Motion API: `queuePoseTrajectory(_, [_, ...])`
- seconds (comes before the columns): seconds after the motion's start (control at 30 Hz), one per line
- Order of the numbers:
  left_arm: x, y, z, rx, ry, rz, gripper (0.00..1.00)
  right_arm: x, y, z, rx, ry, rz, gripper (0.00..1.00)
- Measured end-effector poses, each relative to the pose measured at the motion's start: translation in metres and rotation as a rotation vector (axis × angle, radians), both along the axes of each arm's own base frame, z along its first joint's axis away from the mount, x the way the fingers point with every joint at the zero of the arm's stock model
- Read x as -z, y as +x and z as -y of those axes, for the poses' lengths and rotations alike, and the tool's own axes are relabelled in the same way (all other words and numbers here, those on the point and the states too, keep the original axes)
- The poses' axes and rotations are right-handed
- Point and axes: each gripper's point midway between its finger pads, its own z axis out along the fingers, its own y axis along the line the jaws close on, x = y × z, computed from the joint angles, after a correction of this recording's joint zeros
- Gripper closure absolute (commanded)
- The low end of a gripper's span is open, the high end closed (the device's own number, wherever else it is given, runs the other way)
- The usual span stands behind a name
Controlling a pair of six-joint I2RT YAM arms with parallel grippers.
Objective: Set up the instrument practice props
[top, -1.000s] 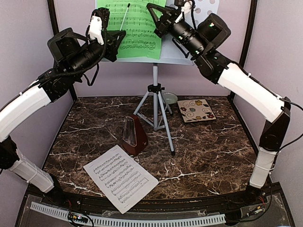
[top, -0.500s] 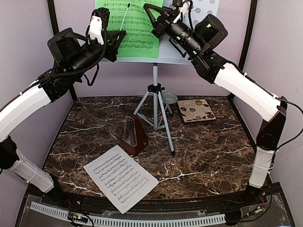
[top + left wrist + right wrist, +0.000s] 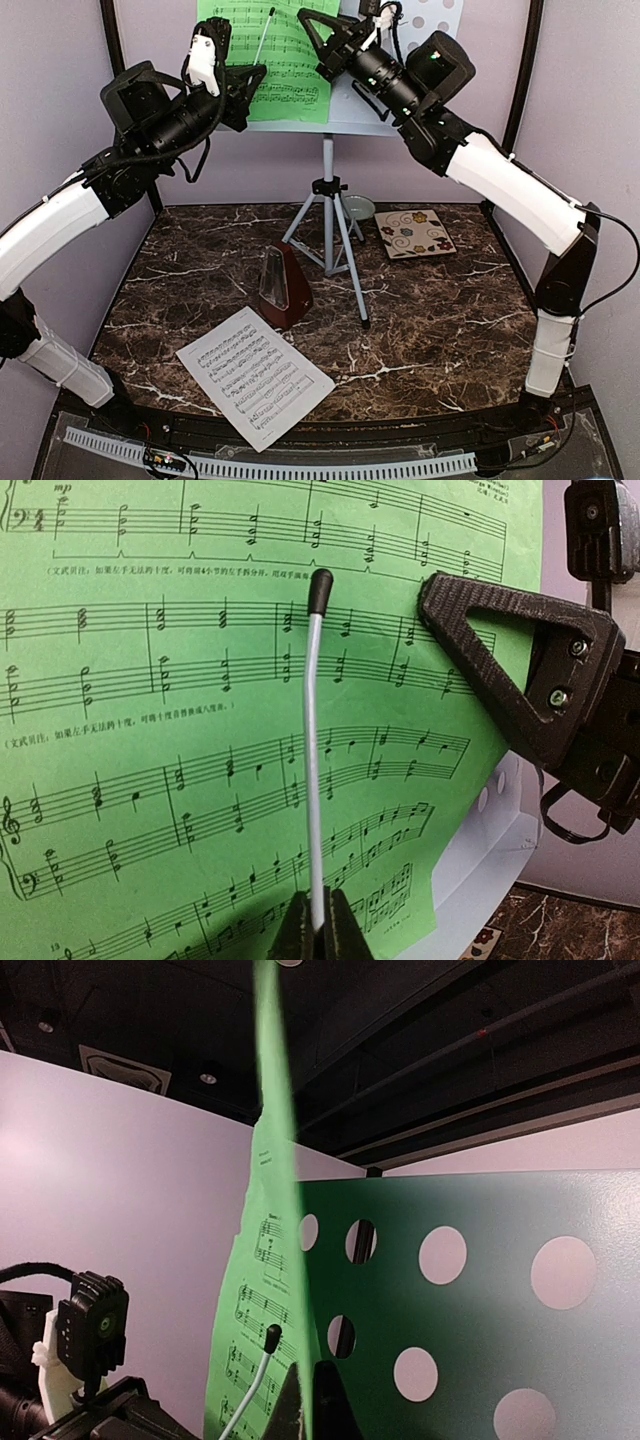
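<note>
Green music sheet (image 3: 270, 60) stands on the white desk (image 3: 345, 126) at the top of the stand. Over the last second I see my right gripper (image 3: 308, 22) has drawn the sheet's right edge leftward, jaws nearly closed and pinching it. My left gripper (image 3: 318, 925) hasn't shifted, its jaws clamped tight on a thin grey rod (image 3: 310, 740) lying across the sheet's front.

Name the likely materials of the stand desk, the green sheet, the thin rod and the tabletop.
Stand desk: probably painted sheet metal, matte white; flat, thin, with punched round holes.
Green sheet: matte printed paper; it curves and bends.
Thin rod: glossy pale grey, plastic or metal, unclear; black cap.
Tabletop: dark brown marble look with white veins; stone or laminate, cannot tell.
</note>
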Motion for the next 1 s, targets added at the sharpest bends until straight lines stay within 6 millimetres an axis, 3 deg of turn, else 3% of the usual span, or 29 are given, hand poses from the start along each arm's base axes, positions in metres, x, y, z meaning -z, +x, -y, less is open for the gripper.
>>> queuePoseTrajectory(0.17, [0.000, 0.000, 0.000, 0.000, 0.000, 0.000, 0.99, 0.003, 0.000, -0.004, -0.010, -0.012, 0.005, 1.00])
queuePoseTrajectory(0.43, [-0.001, -0.002, 0.002, 0.016, -0.001, 0.003, 0.69, 0.002, 0.000, -0.004, -0.010, -0.013, 0.007, 1.00])
queuePoseTrajectory(0.7, [0.004, -0.007, 0.002, 0.031, 0.011, 0.008, 0.51, 0.002, 0.001, -0.004, -0.009, -0.014, 0.006, 1.00])
queuePoseTrajectory(0.83, [0.004, -0.012, -0.002, 0.034, 0.006, 0.013, 0.44, 0.002, 0.001, -0.004, -0.007, -0.013, 0.006, 0.93])
queuePoseTrajectory(1.0, [0.003, -0.022, -0.014, 0.032, -0.006, 0.017, 0.35, 0.002, 0.002, -0.004, -0.002, -0.011, 0.005, 0.78])
